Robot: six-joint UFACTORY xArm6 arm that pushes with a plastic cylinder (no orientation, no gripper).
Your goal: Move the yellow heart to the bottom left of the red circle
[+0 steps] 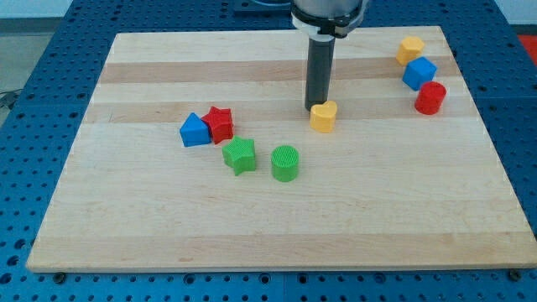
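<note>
The yellow heart (324, 117) lies near the middle of the wooden board (168, 226), slightly right of centre. My tip (316, 110) stands right behind it, at its upper left edge, touching or nearly touching it. The red circle (430, 97) is a red cylinder at the board's upper right, well to the right of the heart and a little higher in the view.
A blue block (419, 73) and a yellow block (410, 49) sit just above the red circle. At the left centre are a blue block (195, 130), a red star (220, 124), a green star (240, 155) and a green cylinder (285, 163).
</note>
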